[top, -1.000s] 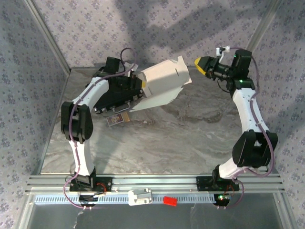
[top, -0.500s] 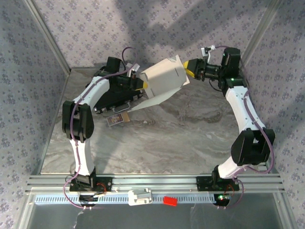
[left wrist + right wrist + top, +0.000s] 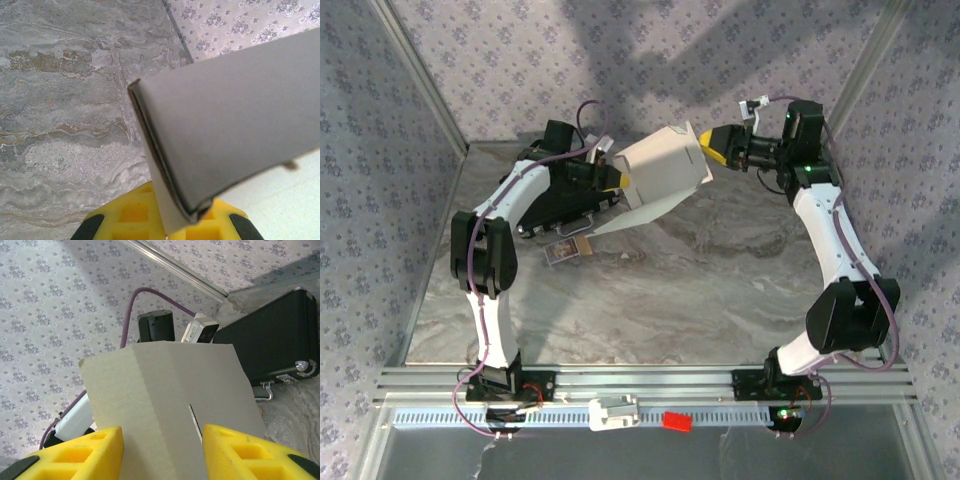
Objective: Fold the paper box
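Two grippers met at the paper box, which hung in the air over the far side of the table, just beside the black case. The left gripper was pinched tight on one edge of the box, likely to hold it steady. The right gripper had its yellow fingers apart around a panel with a slit, maybe ready to fold it. A small printed card lay on the table, too tiny to read.
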Tool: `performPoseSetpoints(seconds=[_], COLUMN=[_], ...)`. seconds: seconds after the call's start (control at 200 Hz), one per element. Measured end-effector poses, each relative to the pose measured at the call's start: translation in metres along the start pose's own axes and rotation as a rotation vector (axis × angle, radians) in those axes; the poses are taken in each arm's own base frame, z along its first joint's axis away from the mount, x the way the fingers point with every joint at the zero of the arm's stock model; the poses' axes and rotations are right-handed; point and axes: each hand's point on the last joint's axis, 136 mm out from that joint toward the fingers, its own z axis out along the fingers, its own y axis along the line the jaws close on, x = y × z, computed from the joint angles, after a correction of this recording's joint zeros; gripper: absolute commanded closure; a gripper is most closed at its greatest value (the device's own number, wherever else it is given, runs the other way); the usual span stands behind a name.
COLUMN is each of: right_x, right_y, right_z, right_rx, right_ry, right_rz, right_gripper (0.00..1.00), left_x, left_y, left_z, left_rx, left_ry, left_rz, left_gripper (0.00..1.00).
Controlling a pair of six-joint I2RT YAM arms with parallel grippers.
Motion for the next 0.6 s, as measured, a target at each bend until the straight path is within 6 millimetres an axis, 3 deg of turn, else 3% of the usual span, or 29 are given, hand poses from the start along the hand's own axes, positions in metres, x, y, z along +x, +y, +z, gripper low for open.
performPoseSetpoints(seconds=[0.235, 0.6], right_x=[0.014, 0.016], right_y=[0.0, -0.003], right_z=[0.008, 0.006], right_rx=[0.014, 0.126], right_ry=[0.046, 0.05], right_rz=[-0.005, -0.071], right_gripper=[0.53, 0.52], left_x=[0.002, 0.007], left_y=[0.002, 0.001], left_z=[0.002, 0.006], left_rx=[-0.016, -0.028], left_ry=[0.006, 0.022], left_rz=[-0.002, -0.003], left_gripper=[1.0, 1.0])
